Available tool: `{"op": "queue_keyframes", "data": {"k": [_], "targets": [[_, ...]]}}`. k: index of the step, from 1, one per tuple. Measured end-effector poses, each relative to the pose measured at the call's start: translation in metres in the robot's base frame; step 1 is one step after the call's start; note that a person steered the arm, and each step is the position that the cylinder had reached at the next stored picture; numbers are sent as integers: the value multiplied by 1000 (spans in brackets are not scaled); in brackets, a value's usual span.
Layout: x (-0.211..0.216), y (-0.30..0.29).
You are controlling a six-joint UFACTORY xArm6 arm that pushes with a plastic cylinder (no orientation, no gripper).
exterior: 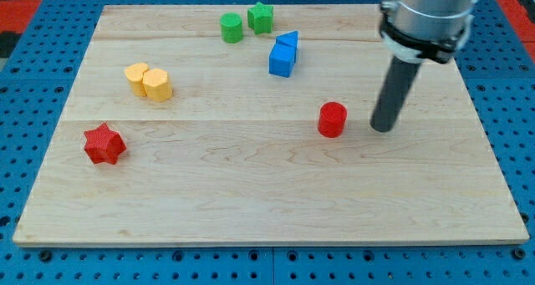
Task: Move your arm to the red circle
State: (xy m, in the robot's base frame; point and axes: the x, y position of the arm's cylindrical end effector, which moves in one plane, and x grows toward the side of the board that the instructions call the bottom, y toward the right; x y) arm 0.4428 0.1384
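Red circle (332,119) sits just beside my tip (383,128), on its left (a small gap shows); no jaws, only a rod on the wooden surface (251,185).

red star (104,144) | yellow blocks (149,81) | green cylinder (231,27) | green star (261,17) | blue blocks (284,54) | wooden board (251,201)

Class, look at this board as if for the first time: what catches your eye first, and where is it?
The thick dark rod comes down at the view's right, my tip just right of the red circle, with a small gap between. A red star sits alone at the left, far from the rest.
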Motion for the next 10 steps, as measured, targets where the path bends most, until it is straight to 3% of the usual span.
{"op": "queue_keyframes", "data": {"k": [2,3,4,5,7,10], "targets": [[-97,-38],[-110,-54],[-92,-23],[-27,10],[-4,11],[-72,-16]]}}
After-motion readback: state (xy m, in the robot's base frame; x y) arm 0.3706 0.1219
